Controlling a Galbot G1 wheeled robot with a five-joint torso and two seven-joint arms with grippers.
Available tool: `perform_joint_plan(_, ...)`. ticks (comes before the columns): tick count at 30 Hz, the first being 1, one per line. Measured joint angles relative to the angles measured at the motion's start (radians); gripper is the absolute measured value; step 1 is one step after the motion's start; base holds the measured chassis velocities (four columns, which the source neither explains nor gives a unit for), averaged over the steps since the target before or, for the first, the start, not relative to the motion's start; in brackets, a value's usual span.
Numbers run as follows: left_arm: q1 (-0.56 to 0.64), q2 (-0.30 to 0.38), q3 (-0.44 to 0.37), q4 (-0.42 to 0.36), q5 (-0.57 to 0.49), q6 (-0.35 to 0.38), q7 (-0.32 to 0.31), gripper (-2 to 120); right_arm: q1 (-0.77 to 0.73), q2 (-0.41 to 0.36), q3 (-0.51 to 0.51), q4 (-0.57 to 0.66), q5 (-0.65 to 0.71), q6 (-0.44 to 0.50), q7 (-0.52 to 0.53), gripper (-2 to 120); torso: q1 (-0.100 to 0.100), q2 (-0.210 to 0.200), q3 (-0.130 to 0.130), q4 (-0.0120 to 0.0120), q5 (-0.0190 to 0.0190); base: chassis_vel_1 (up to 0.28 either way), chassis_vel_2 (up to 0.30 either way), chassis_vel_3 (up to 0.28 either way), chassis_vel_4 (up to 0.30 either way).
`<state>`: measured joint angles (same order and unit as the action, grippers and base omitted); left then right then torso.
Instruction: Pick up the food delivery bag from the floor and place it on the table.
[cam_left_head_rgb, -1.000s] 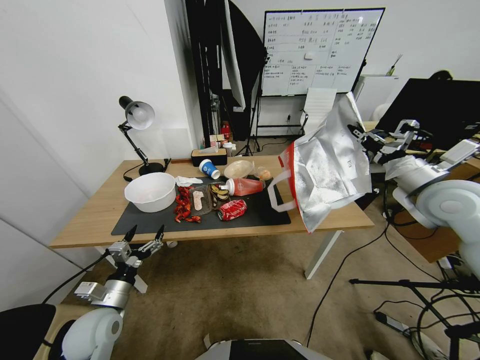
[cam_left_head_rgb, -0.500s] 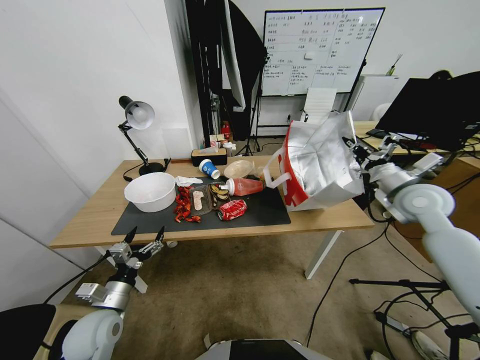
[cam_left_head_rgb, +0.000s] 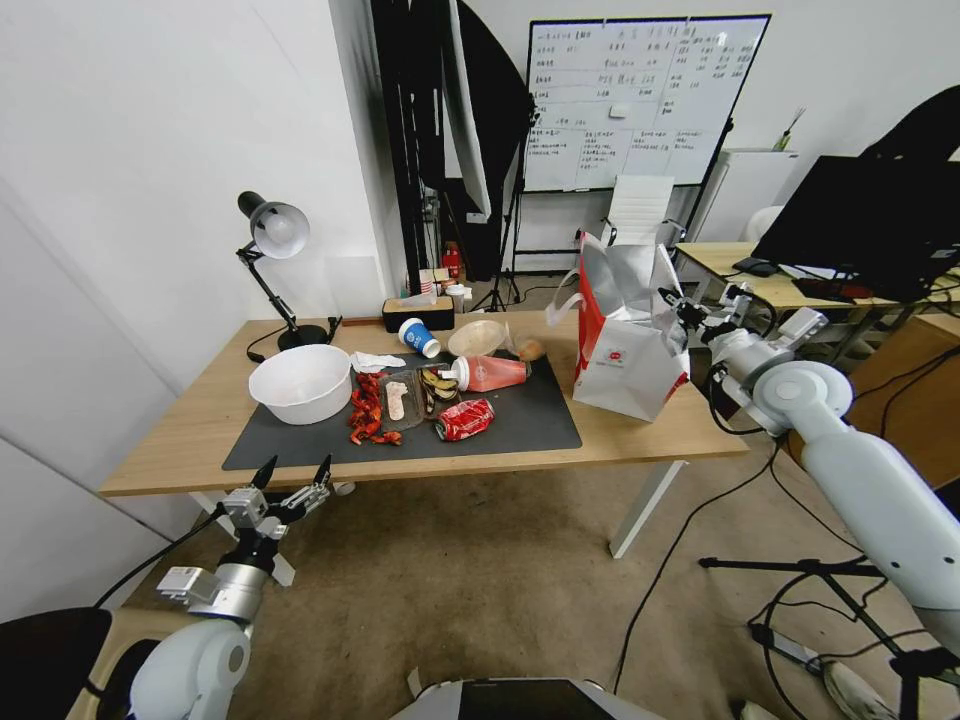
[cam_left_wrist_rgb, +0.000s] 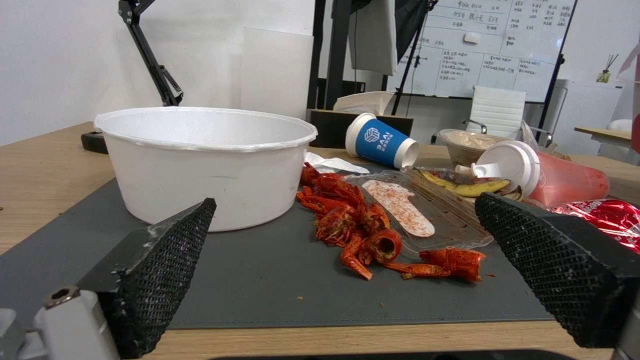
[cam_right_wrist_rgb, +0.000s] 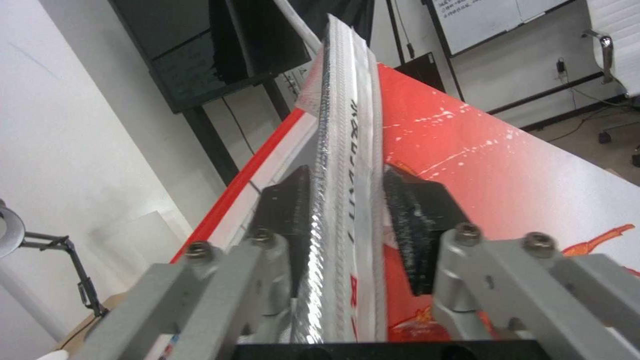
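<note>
Now right pincer (cam_left_head_rgb: 672, 302) grips food delivery bag (cam_left_head_rgb: 625, 345) upright on table (cam_left_head_rgb: 190, 440).

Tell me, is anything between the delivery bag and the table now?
Nothing visible. The food delivery bag stands upright on the table, right of the dark mat, its rim pinched by the right gripper.

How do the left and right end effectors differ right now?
The right end effector is raised at the table's far right corner, its pads clamped on the rim of the food delivery bag standing upright there. The left end effector hangs low before the table's front edge, fingers spread wide, holding nothing. Both have black textured pads.
</note>
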<state>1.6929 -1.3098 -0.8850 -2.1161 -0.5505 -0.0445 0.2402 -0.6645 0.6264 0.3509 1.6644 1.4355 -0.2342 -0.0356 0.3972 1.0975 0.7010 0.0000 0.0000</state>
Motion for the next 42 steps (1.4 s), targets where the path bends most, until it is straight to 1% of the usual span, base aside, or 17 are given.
perform_joint_plan(1, 0.000, 0.000, 0.000, 0.000, 0.000, 0.000, 0.000, 100, 0.000, 0.000, 0.000, 0.000, 0.000, 0.000, 0.000, 36, 0.000, 0.000, 0.000, 0.0000, 0.0000, 0.000, 0.000, 0.000, 0.000)
perform_joint_plan(4, -0.004, 0.000, 0.003, 0.004, -0.001, 0.000, -0.001, 100, -0.002, -0.012, 0.001, -0.004, -0.016, 0.004, -0.022, 49, 0.000, 0.000, 0.000, -0.0001, 0.0000, 0.000, 0.000, 0.000, 0.000)
perform_joint_plan(5, -0.004, 0.000, 0.003, 0.004, -0.001, 0.000, -0.001, 100, -0.002, -0.012, 0.001, -0.004, -0.016, 0.004, -0.022, 49, 0.000, 0.000, 0.000, -0.0001, 0.0000, 0.000, 0.000, 0.000, 0.000)
perform_joint_plan(8, -0.006, -0.001, 0.007, 0.007, -0.001, 0.000, -0.002, 100, -0.006, -0.031, 0.015, -0.007, -0.027, 0.013, -0.052, 64, 0.000, 0.000, 0.000, -0.0001, 0.0000, 0.000, 0.000, 0.000, 0.000)
perform_joint_plan(9, -0.006, -0.001, 0.007, 0.007, -0.001, 0.000, -0.002, 100, -0.006, -0.031, 0.015, -0.007, -0.027, 0.013, -0.052, 64, 0.000, 0.000, 0.000, -0.0001, 0.0000, 0.000, 0.000, 0.000, 0.000)
perform_joint_plan(11, -0.006, -0.003, 0.011, 0.007, -0.001, -0.001, -0.003, 100, -0.011, -0.046, 0.029, -0.011, -0.048, 0.028, -0.082, 76, 0.000, 0.000, 0.000, -0.0001, 0.0000, 0.000, 0.000, 0.000, 0.000)
perform_joint_plan(12, -0.006, -0.003, 0.011, 0.007, -0.001, -0.001, -0.003, 100, -0.011, -0.046, 0.029, -0.011, -0.048, 0.028, -0.082, 76, 0.000, 0.000, 0.000, -0.0001, 0.0000, 0.000, 0.000, 0.000, 0.000)
perform_joint_plan(14, -0.006, -0.004, 0.012, 0.006, -0.001, -0.001, -0.004, 100, -0.016, -0.055, 0.037, -0.014, -0.059, 0.036, -0.096, 81, 0.000, 0.000, 0.000, 0.0001, 0.0001, 0.000, 0.000, 0.000, 0.000)
perform_joint_plan(17, -0.002, -0.005, 0.012, 0.000, -0.002, -0.004, -0.005, 100, -0.040, -0.075, 0.065, -0.030, -0.095, 0.057, -0.122, 96, 0.000, 0.000, 0.000, 0.0000, 0.0001, 0.000, 0.000, 0.000, 0.000)
perform_joint_plan(21, -0.001, -0.006, 0.011, -0.005, -0.003, -0.006, -0.006, 100, -0.067, -0.083, 0.091, -0.031, -0.112, 0.061, -0.132, 100, 0.000, 0.000, 0.000, 0.0000, 0.0001, 0.000, 0.000, 0.000, 0.000)
perform_joint_plan(25, -0.001, -0.009, 0.011, -0.011, -0.004, -0.007, -0.009, 100, -0.118, -0.092, 0.145, -0.017, -0.127, 0.067, -0.139, 100, 0.000, 0.000, 0.000, -0.0001, 0.0001, 0.000, 0.000, 0.000, 0.000)
perform_joint_plan(27, -0.001, -0.011, 0.013, -0.013, -0.005, -0.008, -0.010, 100, -0.162, -0.105, 0.191, 0.006, -0.128, 0.075, -0.149, 100, 0.000, 0.000, 0.000, -0.0002, -0.0001, 0.000, 0.000, 0.000, 0.000)
perform_joint_plan(32, -0.001, -0.011, 0.014, -0.018, -0.005, -0.011, -0.012, 100, -0.204, -0.112, 0.234, 0.048, -0.126, 0.089, -0.154, 100, 0.000, 0.000, 0.000, -0.0001, 0.0001, 0.000, 0.000, 0.000, 0.000)
perform_joint_plan(38, 0.003, -0.008, 0.006, -0.025, -0.012, -0.019, -0.016, 100, -0.260, -0.102, 0.301, 0.158, -0.117, 0.164, -0.135, 100, 0.000, 0.000, 0.000, 0.0001, 0.0000, 0.000, 0.000, 0.000, 0.000)
perform_joint_plan(39, 0.004, -0.005, 0.004, -0.027, -0.017, -0.027, -0.025, 100, -0.285, -0.094, 0.336, 0.210, -0.119, 0.174, -0.108, 100, 0.000, 0.000, 0.000, 0.0002, -0.0002, 0.000, 0.000, 0.000, 0.000)
perform_joint_plan(40, 0.004, -0.005, 0.004, -0.027, -0.017, -0.027, -0.025, 100, -0.285, -0.094, 0.336, 0.210, -0.119, 0.174, -0.108, 100, 0.000, 0.000, 0.000, 0.0002, -0.0002, 0.000, 0.000, 0.000, 0.000)
perform_joint_plan(42, 0.005, -0.005, 0.003, -0.028, -0.027, -0.031, -0.031, 100, -0.319, -0.079, 0.376, 0.282, -0.151, 0.175, -0.056, 100, 0.000, 0.000, 0.000, 0.0001, -0.0003, 0.000, 0.000, 0.000, 0.000)
